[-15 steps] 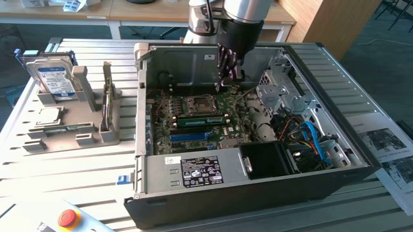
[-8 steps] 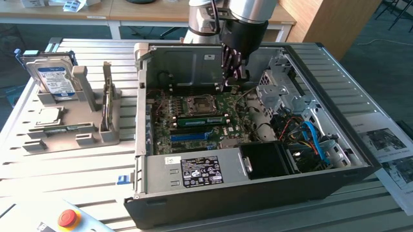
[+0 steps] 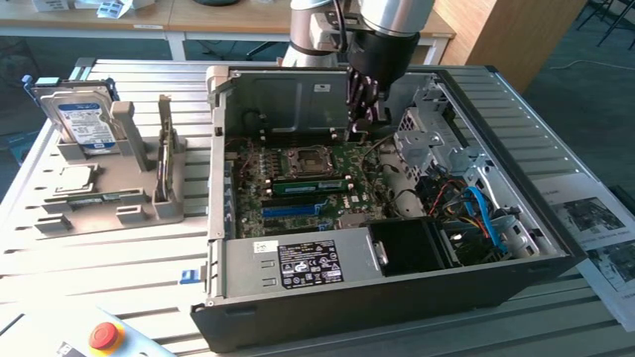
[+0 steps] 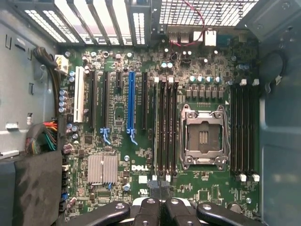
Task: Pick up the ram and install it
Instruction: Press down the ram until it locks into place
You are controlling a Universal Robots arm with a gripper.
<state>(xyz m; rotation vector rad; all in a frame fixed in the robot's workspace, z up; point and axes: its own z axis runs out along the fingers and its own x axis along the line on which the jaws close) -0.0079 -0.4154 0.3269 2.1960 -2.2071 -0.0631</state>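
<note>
Item one, closest to the wrist camera: the tool, its two dark fingers pressed together with nothing between them. We note it closed and empty. In the exterior view the tool hangs inside the open case, toward the far wall.

Beneath it, the board, green and facing up:
- socket, open, with a metal frame
- black slots to either side of the socket
- blue slot, further along the board
- heatsink, silver and finned

The ram: we find a green stick with dark chips standing in a slot just beside the socket, apart from the tool.

On the surface, at the exterior view's left, a grey holder carries:
- drive, upright
- chip, square and silver, lying flat
- thin board, standing on edge; we cannot tell what it is

Also listed: a red button at the near corner and papers at the exterior view's right.
</note>
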